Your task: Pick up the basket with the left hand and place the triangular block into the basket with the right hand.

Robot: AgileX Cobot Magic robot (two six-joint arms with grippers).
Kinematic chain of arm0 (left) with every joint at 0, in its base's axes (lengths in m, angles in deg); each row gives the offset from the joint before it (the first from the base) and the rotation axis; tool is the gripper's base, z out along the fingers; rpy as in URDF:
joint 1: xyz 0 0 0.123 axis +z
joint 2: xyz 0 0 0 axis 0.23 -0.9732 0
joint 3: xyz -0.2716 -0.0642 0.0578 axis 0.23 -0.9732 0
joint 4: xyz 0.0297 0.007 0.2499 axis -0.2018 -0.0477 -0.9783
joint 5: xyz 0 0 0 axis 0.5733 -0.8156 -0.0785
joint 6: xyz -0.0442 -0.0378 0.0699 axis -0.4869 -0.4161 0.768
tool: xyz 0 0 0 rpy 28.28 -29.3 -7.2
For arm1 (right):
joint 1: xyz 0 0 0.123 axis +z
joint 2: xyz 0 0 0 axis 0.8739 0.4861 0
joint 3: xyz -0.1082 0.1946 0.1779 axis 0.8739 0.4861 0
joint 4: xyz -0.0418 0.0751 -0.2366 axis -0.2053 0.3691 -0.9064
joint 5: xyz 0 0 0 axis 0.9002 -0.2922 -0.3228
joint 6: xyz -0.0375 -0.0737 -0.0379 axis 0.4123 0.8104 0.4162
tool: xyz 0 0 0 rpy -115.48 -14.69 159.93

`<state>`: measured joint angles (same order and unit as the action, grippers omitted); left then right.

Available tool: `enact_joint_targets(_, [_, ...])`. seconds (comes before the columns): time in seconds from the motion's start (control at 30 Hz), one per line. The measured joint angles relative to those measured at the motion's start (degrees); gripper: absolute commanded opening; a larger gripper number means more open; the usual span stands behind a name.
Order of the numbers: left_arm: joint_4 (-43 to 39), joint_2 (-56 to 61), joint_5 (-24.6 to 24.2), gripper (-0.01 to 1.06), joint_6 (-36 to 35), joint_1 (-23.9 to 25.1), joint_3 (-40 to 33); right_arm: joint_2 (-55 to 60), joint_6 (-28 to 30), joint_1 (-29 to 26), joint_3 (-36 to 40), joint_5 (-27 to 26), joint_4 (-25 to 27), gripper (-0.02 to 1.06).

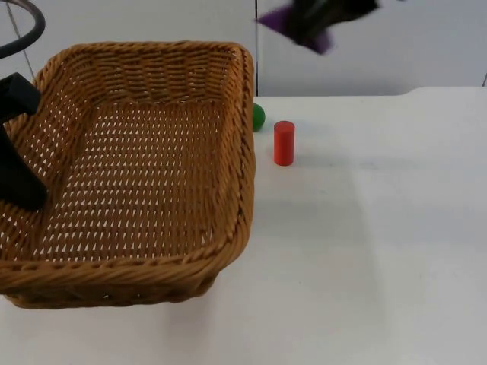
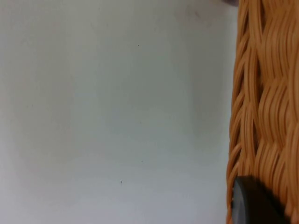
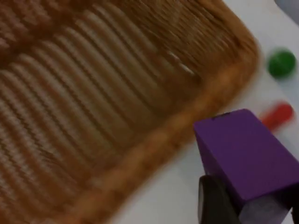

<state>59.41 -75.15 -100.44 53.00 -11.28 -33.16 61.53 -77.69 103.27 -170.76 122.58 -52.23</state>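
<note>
While the purple triangular block (image 3: 245,156) hangs in the right tool (image 1: 316,23), the woven wicker basket (image 1: 137,152) lies to its left and nearer to us.

We see the left tool (image 1: 19,144) clamped on the basket's left wall, one black finger inside it, holding the basket raised over the white desk (image 1: 365,251) with its open mouth facing up. The right tool, closed around the block, sits high at the far side, just to the right of the basket's far right corner; from its wrist view the block's edge overlaps the basket rim. We judge that the coming move is a carry leftward and toward the near side until the block is over the basket floor. A red cylinder (image 1: 284,142) and a green ball (image 1: 259,116) stand on the desk just right of the basket.
</note>
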Motion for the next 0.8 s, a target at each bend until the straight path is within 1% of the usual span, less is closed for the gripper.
enact_joint_targets(0.1, [0.0, 0.0, 0.0, 0.00, 0.0, 0.0, 0.0, 1.3, 0.1, 4.0, 0.0, -4.8, 0.7, 0.00])
enact_joint_targets(0.13, [0.0, 0.0, 0.0, 0.00, 0.0, 0.0, 0.0, 1.3, 0.1, 4.0, 0.0, -4.8, 0.7, 0.00])
enact_joint_targets(0.27, [0.0, 0.0, 0.0, 0.00, 0.0, 0.0, 0.0, 5.7, 0.2, 7.0, 0.0, -11.4, 1.3, 0.00])
enact_joint_targets(0.3, [0.0, 0.0, 0.0, 0.00, 0.0, 0.0, 0.0, 5.7, 0.2, 7.0, 0.0, -11.4, 1.3, 0.00])
enact_joint_targets(0.4, [0.0, 0.0, -0.1, 0.00, 0.1, 0.0, 0.0, 9.4, 0.2, 7.3, 0.0, -14.6, 1.6, 0.01])
enact_joint_targets(0.43, [0.0, 0.0, -0.1, 0.00, 0.1, 0.0, 0.0, 9.4, 0.2, 7.3, 0.0, -14.6, 1.6, 0.03])
enact_joint_targets(0.47, [0.0, 0.0, -0.1, 0.00, 0.2, 0.0, 0.0, 10.4, 0.2, 7.3, 0.0, -14.7, 1.6, 0.03])
enact_joint_targets(0.5, [0.0, 0.0, -0.1, 0.00, 0.1, 0.0, 0.0, 11.2, 0.2, 7.3, 0.0, -14.7, 1.6, 0.09])
enact_joint_targets(0.53, [0.0, 0.0, -0.1, 0.00, 0.1, 0.0, 0.0, 12.1, 0.2, 7.3, 0.0, -14.7, 1.6, 0.16])
enact_joint_targets(0.57, [0.0, 0.0, -0.1, 0.00, 0.1, 0.0, 0.0, 12.8, 0.2, 7.3, 0.0, -14.7, 1.6, 0.29])
enact_joint_targets(0.6, [0.0, 0.0, -0.1, 0.00, 0.1, 0.0, 0.0, 13.3, 0.2, 7.3, 0.0, -14.9, 1.6, 0.34])
enact_joint_targets(0.63, [0.0, 0.0, -0.1, 0.00, 0.1, 0.0, 0.0, 13.3, 0.2, 7.3, 0.0, -14.9, 1.6, 0.48])
enact_joint_targets(0.67, [0.0, 0.0, -0.1, 0.00, 0.1, 0.0, 0.0, 13.6, 0.2, 7.3, 0.1, -14.9, 1.6, 0.48])
enact_joint_targets(0.73, [0.0, 0.0, -0.1, 0.00, 0.1, 0.0, 0.0, 13.8, 0.2, 7.3, 0.1, -15.1, 1.6, 0.61])
enact_joint_targets(0.77, [0.0, 0.0, -0.1, 0.00, 0.1, 0.0, 0.0, 13.8, 0.2, 7.3, 0.1, -15.1, 1.6, 0.64])
enact_joint_targets(0.8, [-0.2, 0.0, -0.2, 0.00, 0.1, 0.0, 0.0, 13.8, 0.2, 7.3, 0.1, -15.7, 1.6, 0.64])
